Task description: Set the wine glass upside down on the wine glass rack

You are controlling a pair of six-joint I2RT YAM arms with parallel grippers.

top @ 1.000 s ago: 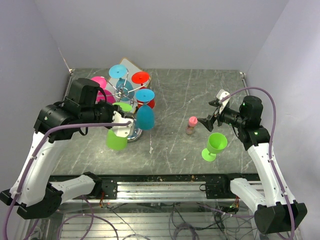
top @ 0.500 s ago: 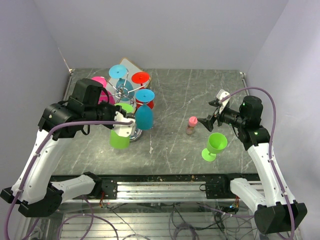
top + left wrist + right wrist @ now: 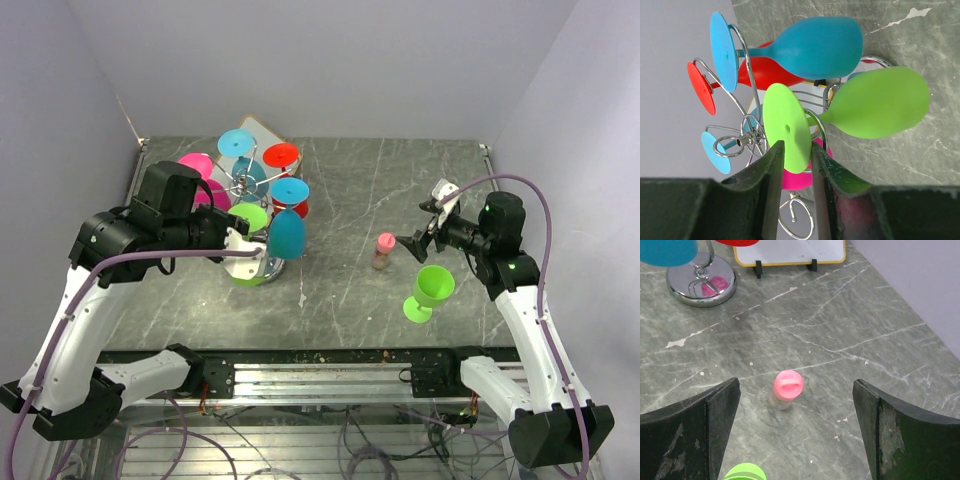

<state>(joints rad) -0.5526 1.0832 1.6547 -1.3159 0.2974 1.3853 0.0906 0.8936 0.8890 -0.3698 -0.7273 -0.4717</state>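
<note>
The silver wire wine glass rack [image 3: 243,185] stands at the back left on a shiny disc base [image 3: 270,268]. Teal, red, pink and light blue glasses hang on it upside down. My left gripper [image 3: 243,240] is opening around the round foot of a green wine glass [image 3: 875,102]. The glass is inverted, its stem lies in a curled hook of the rack [image 3: 740,142], and its bowl hangs next to the base. My right gripper [image 3: 425,225] is open and empty at the right. A second green wine glass [image 3: 430,290] stands upright below it.
A small pink-capped bottle [image 3: 383,249] stands at the middle right, below my open right gripper [image 3: 796,385]. A white-faced wooden-framed board [image 3: 262,132] leans behind the rack. The rack's base [image 3: 701,277] shows in the right wrist view. Walls close in on the left, back and right.
My left gripper has carried the green glass right and back, from in front of the rack into it. The glass now hangs at a hook. The right arm has not moved.
</note>
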